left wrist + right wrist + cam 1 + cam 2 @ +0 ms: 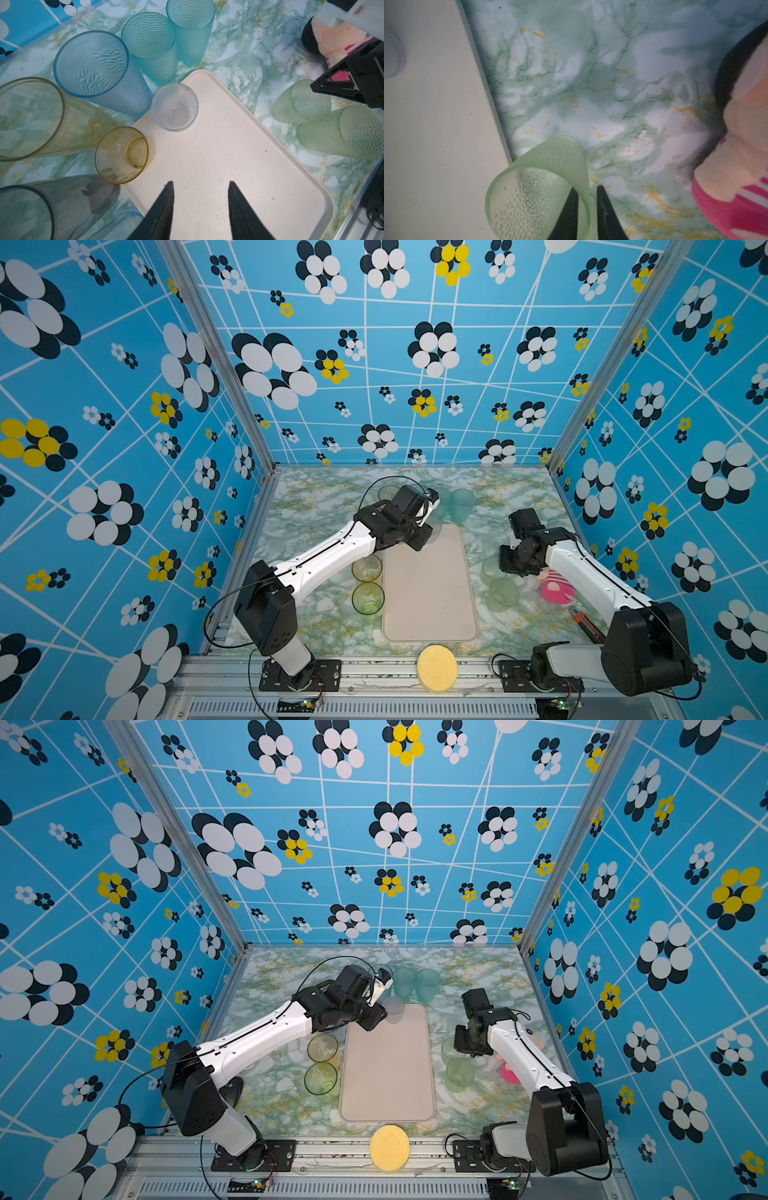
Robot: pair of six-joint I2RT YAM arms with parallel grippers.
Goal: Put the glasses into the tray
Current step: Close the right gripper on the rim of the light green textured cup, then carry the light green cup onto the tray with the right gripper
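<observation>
The pale tray (pixel 430 593) lies mid-table. One short clear glass (pixel 175 107) stands by its far edge. My left gripper (pixel 200 182) hangs open over the bare tray, with nothing between its fingers. Around that edge on the table stand two teal glasses (pixel 149 35), a pale blue one (pixel 91 64), a tall amber one (pixel 31 118), a short amber one (pixel 122 153) and a grey one (pixel 25 212). Right of the tray, my right gripper (pixel 587 187) is closing on the rim of a green glass (pixel 537 187), one finger inside and one outside. A second green glass (pixel 504 593) stands beside it.
A pink plush toy (pixel 557 589) lies just right of the green glasses, under my right arm. An amber glass (pixel 367 567) and a green-tinted one (pixel 368 597) stand left of the tray. A yellow sponge disc (pixel 437 668) sits on the front rail. An orange-handled tool (pixel 586 624) lies front right.
</observation>
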